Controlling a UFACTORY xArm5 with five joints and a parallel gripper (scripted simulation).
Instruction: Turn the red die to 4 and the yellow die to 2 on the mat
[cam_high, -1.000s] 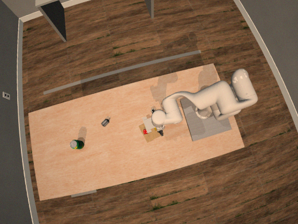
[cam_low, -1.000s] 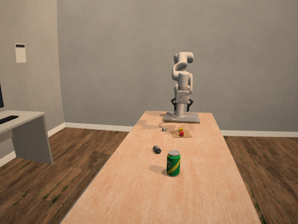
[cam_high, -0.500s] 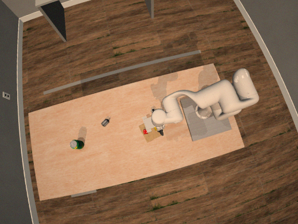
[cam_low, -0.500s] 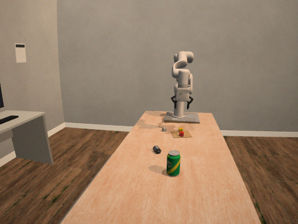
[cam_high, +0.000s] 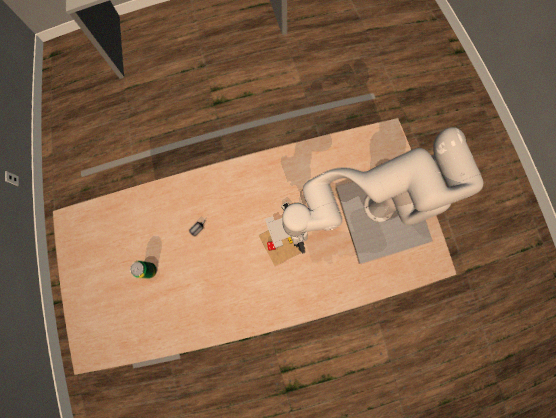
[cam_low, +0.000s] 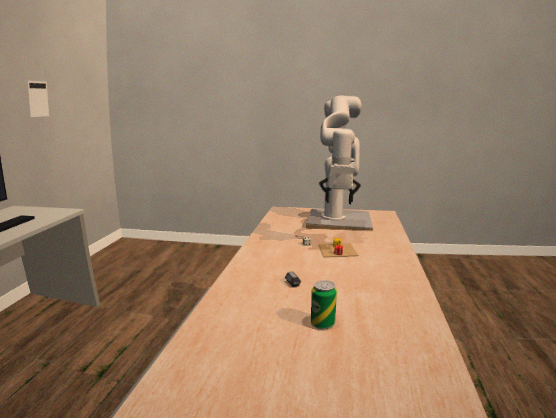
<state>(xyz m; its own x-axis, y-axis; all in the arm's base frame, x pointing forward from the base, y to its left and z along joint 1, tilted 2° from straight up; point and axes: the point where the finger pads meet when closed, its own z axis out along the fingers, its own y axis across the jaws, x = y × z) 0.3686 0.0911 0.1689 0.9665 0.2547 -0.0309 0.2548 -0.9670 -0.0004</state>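
Red die (cam_low: 339, 249) beside yellow die (cam_low: 337, 242)

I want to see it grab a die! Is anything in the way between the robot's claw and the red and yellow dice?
Nothing visible is. The gripper hangs open and empty, high above the mat, where the red die and yellow die sit close together. The white die is off to one side; the can is far away.
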